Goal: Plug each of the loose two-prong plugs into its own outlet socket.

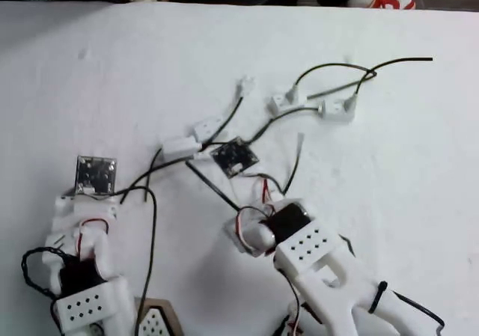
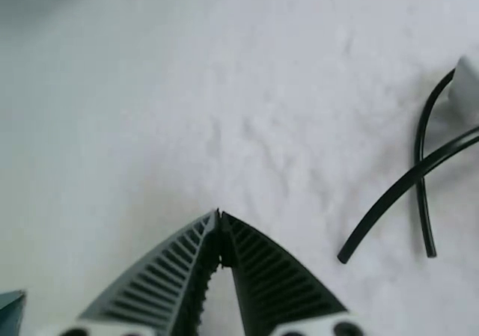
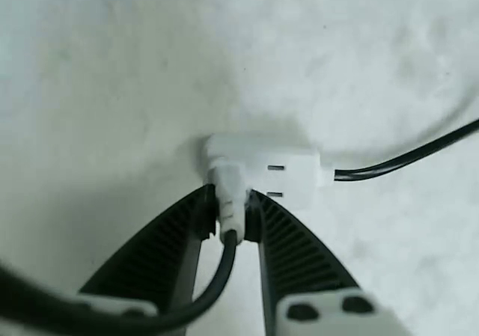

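My right gripper [image 3: 227,195] is shut on a white two-prong plug [image 3: 227,205] whose black cord trails back past the fingers. The plug's front end meets the side of a white outlet block [image 3: 263,170] with two slots on top, lying on the white table. In the high view that gripper [image 1: 218,150] sits mid-table beside two white blocks [image 1: 179,147] [image 1: 206,130]. Two more outlets, each with a plug [image 1: 287,99] in it [image 1: 337,110], lie apart at the far right. My left gripper [image 2: 219,235] is shut on nothing and hovers over bare cloth at the near left [image 1: 95,173].
Black cords [image 1: 150,201] cross the table between the arms; two loose cord ends [image 2: 389,201] lie near the left gripper. A small white connector [image 1: 245,85] lies behind the blocks. The white cloth [image 1: 90,74] is bare at the far left.
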